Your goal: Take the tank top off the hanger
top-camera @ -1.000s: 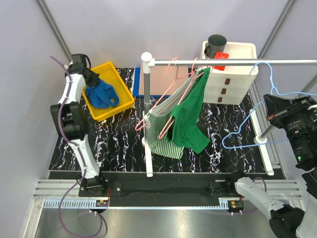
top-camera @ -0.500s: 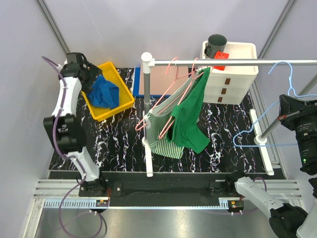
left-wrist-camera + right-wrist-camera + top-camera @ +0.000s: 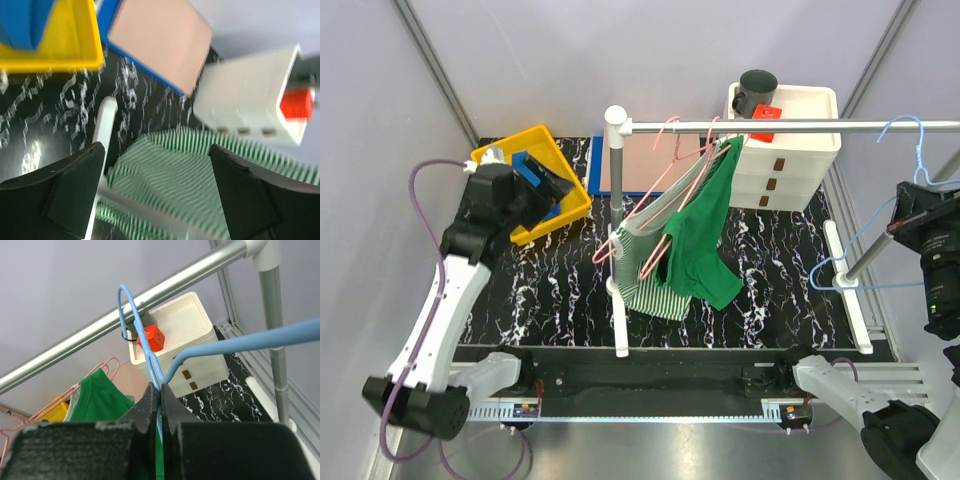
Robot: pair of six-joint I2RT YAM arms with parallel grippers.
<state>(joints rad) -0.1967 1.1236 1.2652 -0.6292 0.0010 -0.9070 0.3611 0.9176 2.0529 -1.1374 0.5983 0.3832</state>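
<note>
A: L fingers (image 3: pixel 55 200) – what state?
B: Wide apart, nothing btwn them. They hung by the yellow bin (image 3: pixel 50 60), w/ a blue garment (image 3: pixel 25 20) lying in it
A: And the tank top?
B: Striped tank top (image 3: pixel 645 262) was on its pink hanger (image 3: pixel 655 195), hooked on the rail (image 3: pixel 820 126) over the middle of the bench (image 3: pixel 550 280). That put it to the right of the L fingers & a bit nearer the arm bases. L wrist view looked straight at it. Hanger's long axis ran slantwise, low end toward the L arm. A green tank top (image 3: pixel 705 235) hung just beside it, on the right
A: R fingers (image 3: pixel 148 402)?
B: Pinched together on a bare blue hanger (image 3: pixel 240 342), off by the rail's right end, well apart from the striped one. I'd say the L arm was nearer for the pull
</note>
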